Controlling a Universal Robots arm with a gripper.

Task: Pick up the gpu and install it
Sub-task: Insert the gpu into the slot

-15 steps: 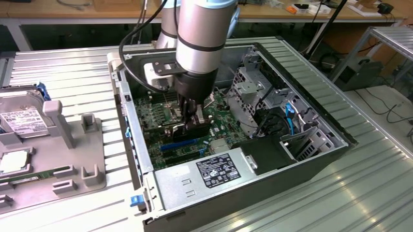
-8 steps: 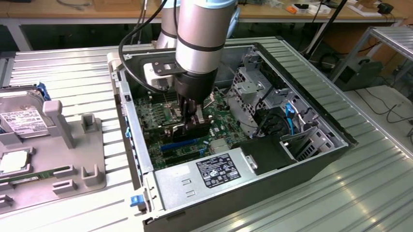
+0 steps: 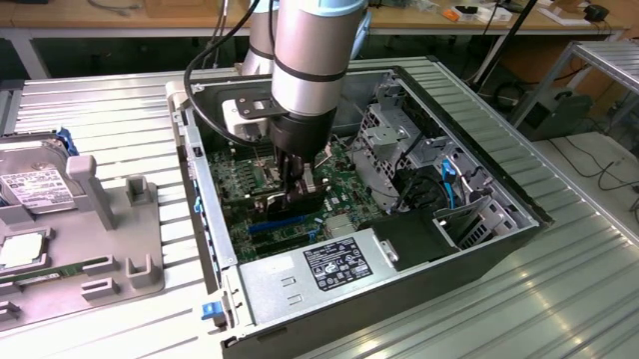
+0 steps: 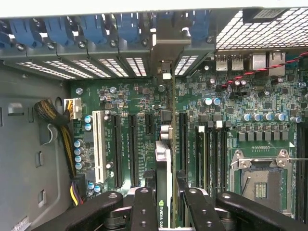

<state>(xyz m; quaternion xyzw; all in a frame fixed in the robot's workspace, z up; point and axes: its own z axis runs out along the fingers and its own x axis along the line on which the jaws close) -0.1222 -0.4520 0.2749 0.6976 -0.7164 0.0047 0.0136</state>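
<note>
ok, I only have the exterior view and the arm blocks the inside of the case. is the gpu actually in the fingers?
Observer: Yes. The wrist view has the gpu edge-on between the fingers, one on each side.
Operator: Where's the bracket end?
Observer: The bracket stands at the case's rear slot openings, by the blue clips.
Operator: Are the neighbouring slots occupied?
Observer: No. The black slots and the white slot beside the card are empty.
</note>
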